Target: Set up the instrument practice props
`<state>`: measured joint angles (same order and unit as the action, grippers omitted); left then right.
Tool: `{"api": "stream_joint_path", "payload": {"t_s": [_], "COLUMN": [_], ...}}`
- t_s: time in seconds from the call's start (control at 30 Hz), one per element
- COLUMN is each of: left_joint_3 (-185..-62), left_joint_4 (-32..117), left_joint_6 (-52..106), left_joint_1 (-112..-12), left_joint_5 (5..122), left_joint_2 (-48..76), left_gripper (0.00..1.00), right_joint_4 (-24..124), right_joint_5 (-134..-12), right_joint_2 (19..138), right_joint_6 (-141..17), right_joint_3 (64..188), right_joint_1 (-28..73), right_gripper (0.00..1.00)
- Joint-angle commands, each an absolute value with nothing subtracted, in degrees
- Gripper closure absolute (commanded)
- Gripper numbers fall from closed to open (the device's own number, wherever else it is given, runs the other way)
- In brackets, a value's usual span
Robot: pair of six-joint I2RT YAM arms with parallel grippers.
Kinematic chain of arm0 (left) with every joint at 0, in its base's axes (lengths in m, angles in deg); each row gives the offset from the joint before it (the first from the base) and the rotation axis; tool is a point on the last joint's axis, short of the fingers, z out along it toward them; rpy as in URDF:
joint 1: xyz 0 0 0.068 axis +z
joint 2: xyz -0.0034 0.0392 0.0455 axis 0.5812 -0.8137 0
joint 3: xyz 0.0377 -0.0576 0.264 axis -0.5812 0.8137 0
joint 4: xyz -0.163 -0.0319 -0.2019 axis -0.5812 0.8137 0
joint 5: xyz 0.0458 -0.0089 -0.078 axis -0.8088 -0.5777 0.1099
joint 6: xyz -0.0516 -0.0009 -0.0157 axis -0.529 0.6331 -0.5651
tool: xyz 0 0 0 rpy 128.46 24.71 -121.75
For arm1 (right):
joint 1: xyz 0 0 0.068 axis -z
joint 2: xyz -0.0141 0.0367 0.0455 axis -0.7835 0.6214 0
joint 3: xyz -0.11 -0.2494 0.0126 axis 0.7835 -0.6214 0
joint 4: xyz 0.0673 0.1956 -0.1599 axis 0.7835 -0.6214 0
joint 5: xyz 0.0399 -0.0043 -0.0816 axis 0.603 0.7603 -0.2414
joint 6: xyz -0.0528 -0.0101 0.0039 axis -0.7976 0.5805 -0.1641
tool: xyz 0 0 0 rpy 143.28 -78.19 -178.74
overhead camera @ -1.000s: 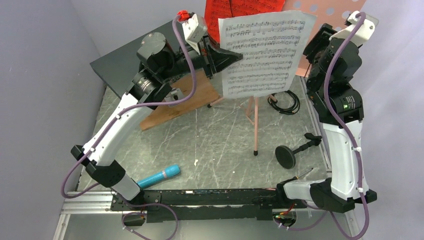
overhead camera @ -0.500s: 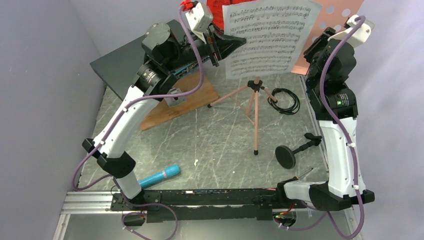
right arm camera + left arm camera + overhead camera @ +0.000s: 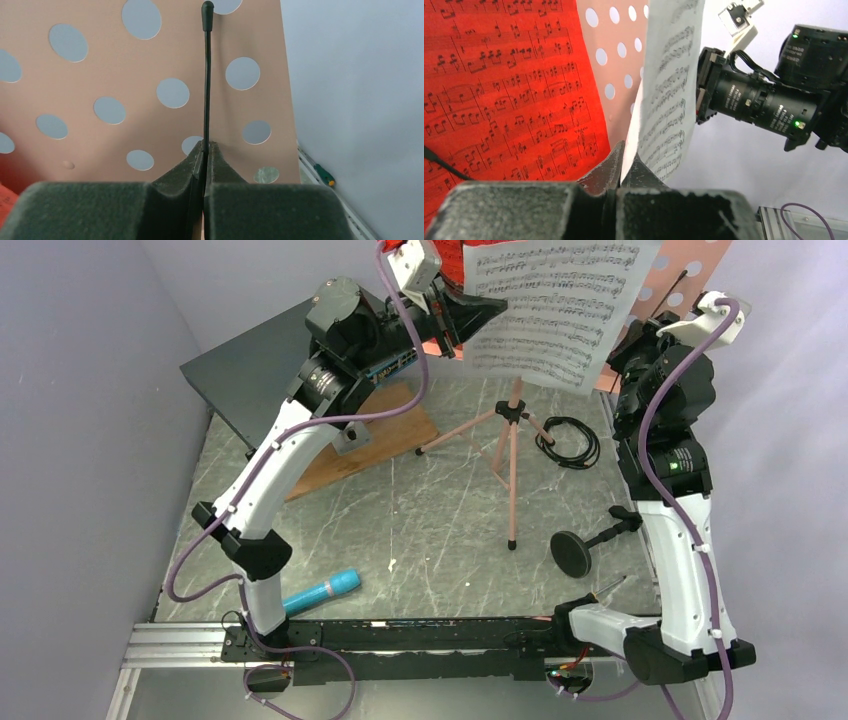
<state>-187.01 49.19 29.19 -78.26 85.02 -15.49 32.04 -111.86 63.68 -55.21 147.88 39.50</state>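
Note:
The salmon-pink perforated music stand [image 3: 512,455] stands on its tripod at the back, with its plate [image 3: 125,125] filling the right wrist view. My left gripper [image 3: 626,150] is shut on the left edge of the white sheet-music page [image 3: 560,310], holding it up in front of the plate. The red page [image 3: 499,85] rests on the plate behind it. My right gripper [image 3: 205,145] is shut on a thin black wire arm [image 3: 206,75] that rises along the plate's right side. The cyan-blue microphone [image 3: 320,592] lies near the front left. The black mic stand [image 3: 590,545] lies on its side at the right.
A dark grey network switch [image 3: 245,370] and a wooden board [image 3: 370,445] sit at the back left under my left arm. A coiled black cable [image 3: 570,440] lies to the right of the tripod. A green-handled screwdriver [image 3: 324,175] lies by the right rail.
My left arm has lifted the white page up and to the right, toward the stand's plate. My right gripper has shut on the thin black wire arm.

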Motion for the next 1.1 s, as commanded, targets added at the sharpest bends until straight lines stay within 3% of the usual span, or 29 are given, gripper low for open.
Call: {"api": "stream_joint_path", "payload": {"t_s": [0.0,0.37,1.07], "left_joint_3": [-192.8,-193.1,-192.8], "left_joint_4": [44.8,40.2,38.1], "left_joint_6": [29.1,32.1,32.8], "left_joint_1": [-78.3,-78.3,-78.3], "left_joint_5": [84.8,83.5,68.8], "left_joint_2": [-17.0,-16.6,-20.2], "left_gripper": [1.00,1.00,1.00], "right_joint_4": [37.9,44.1,63.5], "right_joint_5": [-110.1,-108.3,-101.6], "right_joint_2": [61.8,59.3,53.5], "right_joint_6": [-56.1,-58.6,-62.7], "right_joint_3": [145.6,141.2,126.0], "right_joint_1": [39.8,39.8,40.2], "right_gripper": [1.00,1.00,1.00]}}
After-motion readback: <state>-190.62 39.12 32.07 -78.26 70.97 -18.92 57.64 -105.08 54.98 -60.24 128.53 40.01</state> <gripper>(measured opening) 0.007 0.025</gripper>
